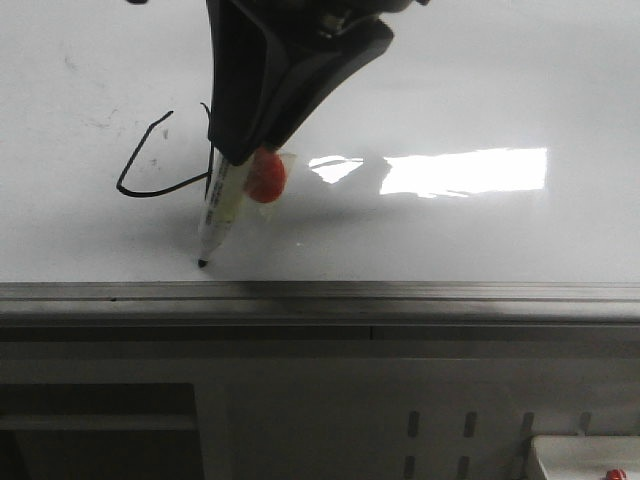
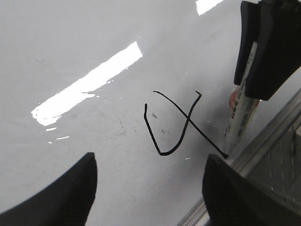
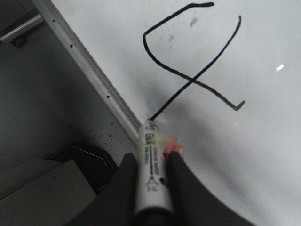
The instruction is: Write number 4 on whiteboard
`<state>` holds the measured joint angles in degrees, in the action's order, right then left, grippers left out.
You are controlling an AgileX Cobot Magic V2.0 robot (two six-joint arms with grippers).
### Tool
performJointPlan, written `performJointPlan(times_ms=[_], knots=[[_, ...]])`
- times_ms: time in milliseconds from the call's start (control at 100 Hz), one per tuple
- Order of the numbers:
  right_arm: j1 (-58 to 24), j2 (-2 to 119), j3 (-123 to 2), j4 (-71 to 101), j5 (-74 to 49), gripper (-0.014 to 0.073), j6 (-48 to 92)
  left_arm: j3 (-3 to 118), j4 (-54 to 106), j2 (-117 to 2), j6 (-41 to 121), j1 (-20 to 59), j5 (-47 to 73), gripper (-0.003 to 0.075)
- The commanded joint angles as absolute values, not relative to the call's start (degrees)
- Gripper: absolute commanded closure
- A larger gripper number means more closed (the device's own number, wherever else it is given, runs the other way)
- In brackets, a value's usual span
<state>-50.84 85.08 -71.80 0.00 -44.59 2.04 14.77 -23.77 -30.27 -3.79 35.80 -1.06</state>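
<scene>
1. Gripping a marker (image 1: pixel 218 215) between closed fingers, the right gripper (image 1: pixel 232 160) tilts it so the tip meets the whiteboard (image 1: pixel 480 90) just beside the grey edge rail (image 1: pixel 400 292); the slant probably keeps the nib visible and lets the stroke run down toward the rail.
2. The number 4 (image 2: pixel 181 125) sits on the near part of the board, close to the rail, its long stroke ending at the marker tip, so I judge the figure all but finished.
3. The left gripper (image 2: pixel 150 188) hangs over the board with jaws wide apart and nothing between them, apparently kept clear of the writing.
4. From the front, the right arm hides the right part of the figure; the curved bar and the top of the long stroke show to its left, the bright glare (image 1: pixel 465 172) to its right.
5. Each wrist view shows the whole figure, open top and crossing strokes included.
6. All three views show the fingers clamped on the marker's barrel and an orange-red piece (image 3: pixel 173 149) on its side.
</scene>
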Motion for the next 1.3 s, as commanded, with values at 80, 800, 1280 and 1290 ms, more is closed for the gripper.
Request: performJointPlan(times_ms=[80,800,1280,1290], knots=[[-52.01,81.29,-73.48,-1.20,-41.03,0.0658,2.63,16.23,-23.76,-30.27,-4.12,35.81,-6.13,0.0282],[-62.41,80.12,-76.11,-2.91,-41.22,0.0658,3.23,16.23,-25.20,-45.49,-4.12,41.70,-17.09,0.0282],[-62.57,80.12,-76.11,-2.69,-40.53,0.0658,3.23,16.23,-26.15,-48.88,-4.12,41.70,-19.72,0.0528],[-62.57,80.12,-76.11,-2.69,-40.53,0.0658,3.23,16.23,-26.15,-48.88,-4.12,41.70,-19.72,0.0565]])
